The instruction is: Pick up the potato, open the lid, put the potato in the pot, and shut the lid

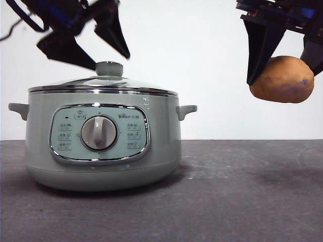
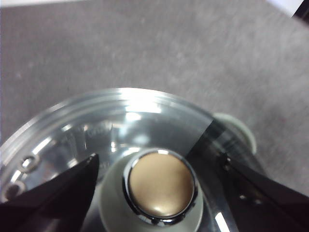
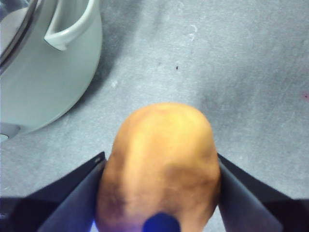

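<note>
**Potato aloft, lid about to come off**

On the right of the scene the right gripper (image 1: pixel 285 63) hangs in the air well above the grey table (image 1: pixel 242 191), its two black jaws pressed against either flank of the orange-brown, smooth-skinned oval potato (image 1: pixel 282 79). The potato is clear of the table and well apart from the cooker, off beyond its right-hand handle.

On the left stands the large, round, pale sage-green electric pot (image 1: pixel 103 146), with its chrome-framed panel and grey dial facing the near side. The domed glass lid (image 1: pixel 101 84) with its steel rim sits squarely on it, shut. The left gripper (image 1: pixel 91 48) hovers right over the lid's round green knob (image 2: pixel 161 188); its jaws are spread, one on each side of the knob, and from the wrist camera they do not appear to touch it.

I'd say picking up is done and opening the lid is the step in hand. The next move calls for the left gripper to drop a little, close on the knob, and lift straight up, carrying the lid aside to leave the right arm room.
</note>
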Controlling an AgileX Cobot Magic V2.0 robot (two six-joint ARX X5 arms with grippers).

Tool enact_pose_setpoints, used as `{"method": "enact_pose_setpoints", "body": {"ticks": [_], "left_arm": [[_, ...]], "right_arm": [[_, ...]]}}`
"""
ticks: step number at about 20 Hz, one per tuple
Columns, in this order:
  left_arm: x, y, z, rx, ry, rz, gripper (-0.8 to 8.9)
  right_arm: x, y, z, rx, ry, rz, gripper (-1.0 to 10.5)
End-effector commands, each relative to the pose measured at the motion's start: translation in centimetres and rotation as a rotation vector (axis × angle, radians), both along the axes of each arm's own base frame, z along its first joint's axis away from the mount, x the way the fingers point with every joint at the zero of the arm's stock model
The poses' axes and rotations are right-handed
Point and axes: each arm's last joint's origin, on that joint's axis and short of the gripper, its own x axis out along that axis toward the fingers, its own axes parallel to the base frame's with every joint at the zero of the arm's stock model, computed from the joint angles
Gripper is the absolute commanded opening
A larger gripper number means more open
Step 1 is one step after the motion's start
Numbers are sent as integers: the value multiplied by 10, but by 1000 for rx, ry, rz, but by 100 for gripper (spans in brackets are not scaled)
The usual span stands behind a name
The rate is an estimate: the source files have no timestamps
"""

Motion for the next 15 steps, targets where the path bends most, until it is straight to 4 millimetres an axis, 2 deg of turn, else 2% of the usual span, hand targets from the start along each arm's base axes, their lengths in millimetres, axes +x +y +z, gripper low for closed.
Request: {"method": "enact_pose_setpoints", "body": {"ticks": [1, 4, 5, 8, 12, 15], "left_arm": [[3, -6, -9, 33, 14, -17, 404], [4, -8, -14, 84, 27, -1, 402], [3, -8, -14, 96, 23, 6, 360], [3, -8, -15, 124, 10, -7, -3], [3, -8, -14, 119, 1, -7, -9], [-2, -6, -1, 94, -50, -2, -9]], "right_arm": [[0, 0, 1, -5, -10, 4, 3], [0, 0, 1, -5, -10, 4, 3], [0, 0, 1, -5, -11, 4, 2], [0, 0, 1, -4, -11, 3, 2], [1, 0, 1, -1, -16, 4, 2], [2, 1, 2, 8, -29, 4, 2]]}}
